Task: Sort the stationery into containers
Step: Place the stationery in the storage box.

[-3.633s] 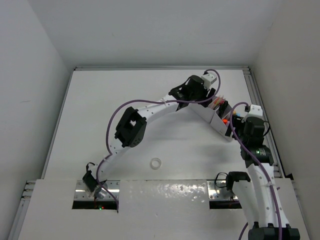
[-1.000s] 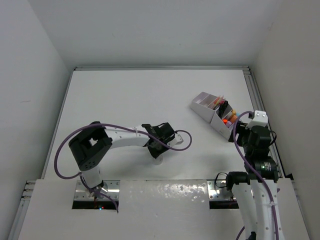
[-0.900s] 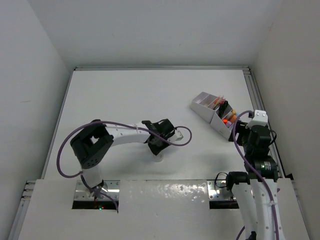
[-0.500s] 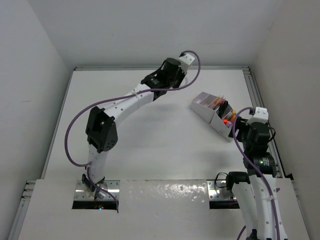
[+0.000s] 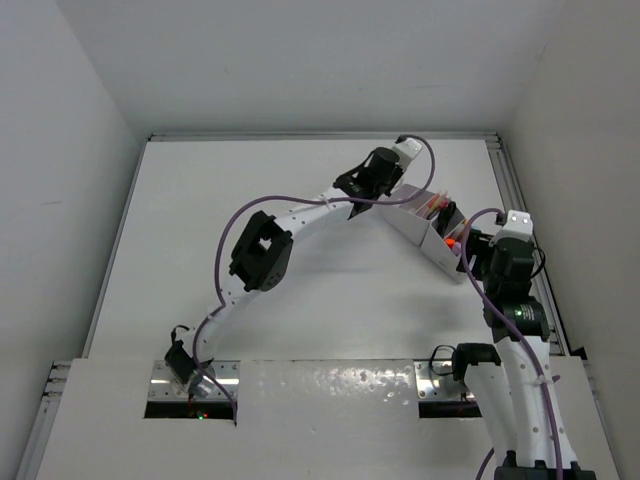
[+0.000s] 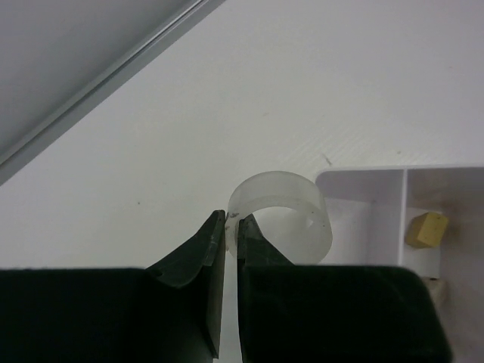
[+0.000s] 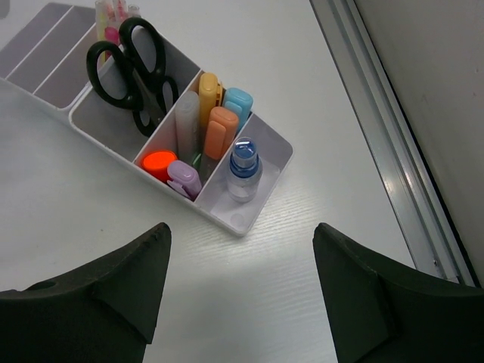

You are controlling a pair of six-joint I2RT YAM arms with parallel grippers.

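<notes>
The tape ring [image 6: 283, 203], likely light and slick, is pinched at its wall by the left end effector [image 6: 231, 224]; the right end effector [image 7: 240, 236] is spread wide.

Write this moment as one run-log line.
left gripper shut on tape ring | tape ring at organizer edge, not yet released | right gripper open, empty, near organizer

Tape ring [image 6: 299, 227] beside organizer [image 6: 363, 173] rim; eraser [image 6: 427, 228] in a compartment.
</notes>
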